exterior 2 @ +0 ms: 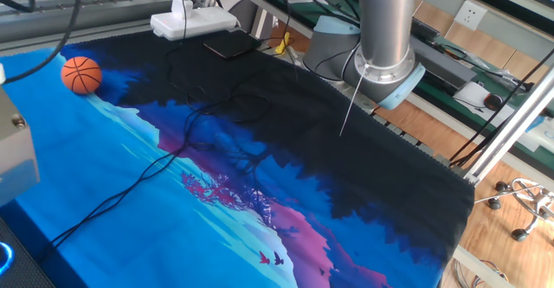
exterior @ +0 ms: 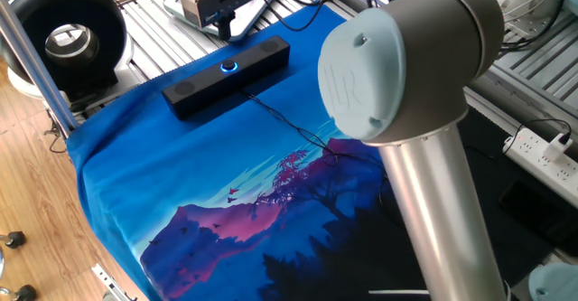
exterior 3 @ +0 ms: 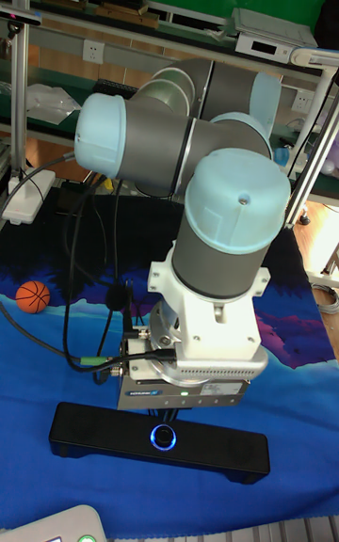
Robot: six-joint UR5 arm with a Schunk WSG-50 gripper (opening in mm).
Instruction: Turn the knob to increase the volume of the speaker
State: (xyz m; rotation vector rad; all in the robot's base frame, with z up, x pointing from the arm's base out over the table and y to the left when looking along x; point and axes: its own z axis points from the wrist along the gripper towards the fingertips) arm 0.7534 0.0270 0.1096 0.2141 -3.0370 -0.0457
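A: What's nearest in the tall view?

B: The speaker, lying lengthwise across the cloth, with the knob at its middle facing up and ringed in blue. I'd say it lies that way so the dial can be reached straight from above.

A: And the hand?

B: The hand hangs over the speaker, just past the knob at about 12 o'clock in one fixed view. It seems lined up over the dial for a descent, though that's my reading. Its dark fingers point down, but I cannot tell whether they are spread or together, and nothing shows between them.

A: Touching the knob?

B: Apart from it, by one fixed view. The tall view hides the fingertips behind the wrist.

A: The cable?

B: A thin cable runs from the speaker toward 4 o'clock, loose across the cloth, well away from the dial.

A: The surface?

B: The table is draped in a printed blue-and-purple cloth; it could slip under a hard push. An orange ball sits far off by a white power strip.

A: Beyond?

B: A black ring-shaped device at 10 o'clock, aluminium framing, shelves, green wall.
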